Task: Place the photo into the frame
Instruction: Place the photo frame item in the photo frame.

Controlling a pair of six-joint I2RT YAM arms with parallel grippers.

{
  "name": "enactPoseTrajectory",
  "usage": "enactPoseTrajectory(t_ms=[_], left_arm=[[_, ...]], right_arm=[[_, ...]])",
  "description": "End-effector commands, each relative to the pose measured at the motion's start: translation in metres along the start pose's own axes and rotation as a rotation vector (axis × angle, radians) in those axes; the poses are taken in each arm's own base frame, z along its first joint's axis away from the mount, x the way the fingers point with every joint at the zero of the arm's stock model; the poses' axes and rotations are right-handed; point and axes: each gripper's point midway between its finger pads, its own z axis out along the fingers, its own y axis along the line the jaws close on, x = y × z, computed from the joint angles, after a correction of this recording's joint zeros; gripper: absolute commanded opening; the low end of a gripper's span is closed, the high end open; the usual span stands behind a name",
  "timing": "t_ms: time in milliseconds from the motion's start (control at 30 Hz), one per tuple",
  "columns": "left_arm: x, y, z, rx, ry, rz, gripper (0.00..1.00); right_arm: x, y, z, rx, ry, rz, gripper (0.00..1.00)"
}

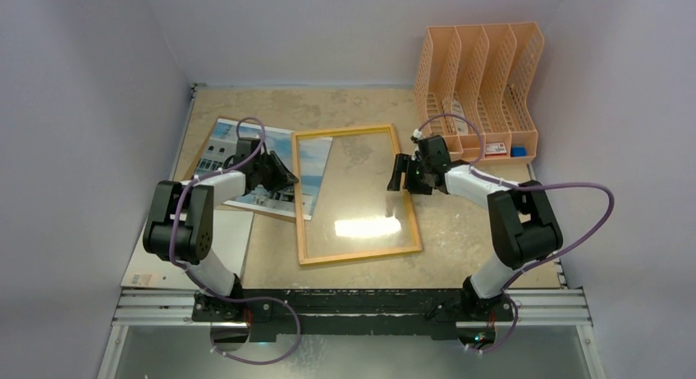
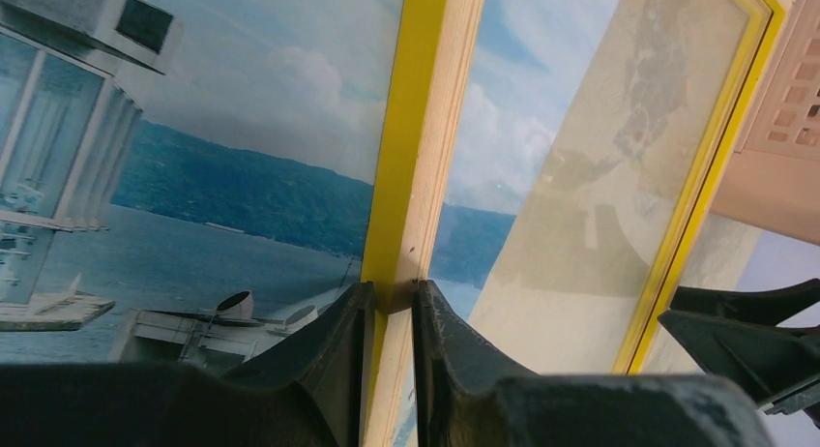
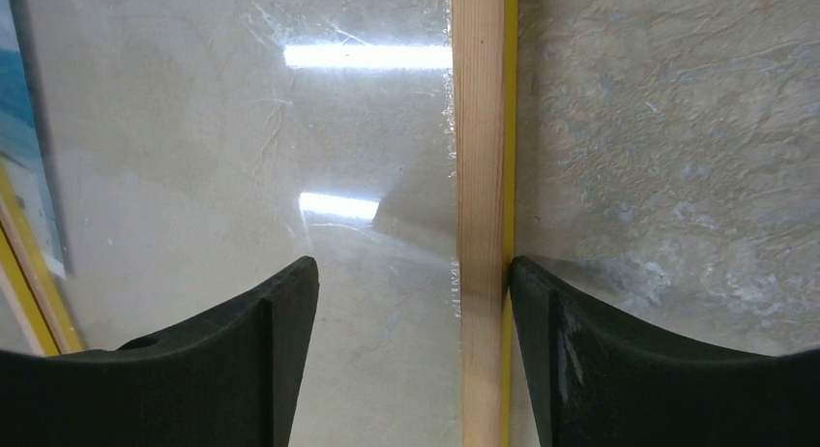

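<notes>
Left gripper (image 2: 392, 297): pinching left rail of frame (image 2: 425, 128), narrow hold.
Right gripper (image 3: 411, 302): spread, straddling right rail, not clamped.
Frame position: flat on table (image 1: 361, 108), centre, left rail lying over photo (image 1: 226, 149).
Photo position: face up, left of centre, right strip under glass.
Risk: one-sided lift likely to pivot frame, slip the pinch, drag or crease photo.

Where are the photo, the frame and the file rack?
photo (image 1: 223, 149), top external view, its uncovered left part.
frame (image 2: 421, 128), left wrist view, the yellow-and-wood rail lying across the photo.
file rack (image 1: 476, 75), top external view, its middle compartments.
</notes>
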Motion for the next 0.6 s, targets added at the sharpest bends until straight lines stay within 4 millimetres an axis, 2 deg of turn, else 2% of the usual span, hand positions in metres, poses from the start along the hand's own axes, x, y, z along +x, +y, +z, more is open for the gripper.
enactPoseTrajectory(t_ms=[0,133,300,433,567], left_arm=[[0.022,-0.023,-0.001,0.091,0.063,0.012,0.22],[0.033,-0.042,0.001,0.140,0.076,0.037,0.23],[0.039,-0.043,0.006,0.136,0.082,0.033,0.23],[0.034,-0.032,0.005,0.059,0.050,0.050,0.28],[0.018,-0.005,-0.008,-0.123,-0.026,0.095,0.44]], right_arm=[[-0.006,0.012,-0.016,-0.049,-0.051,-0.003,0.74],[-0.012,0.008,-0.026,-0.025,-0.120,0.018,0.74],[-0.020,-0.003,-0.029,0.049,-0.171,0.039,0.74],[-0.026,-0.016,-0.033,0.128,-0.205,0.057,0.75],[-0.033,-0.017,-0.043,0.144,-0.246,0.060,0.76]])
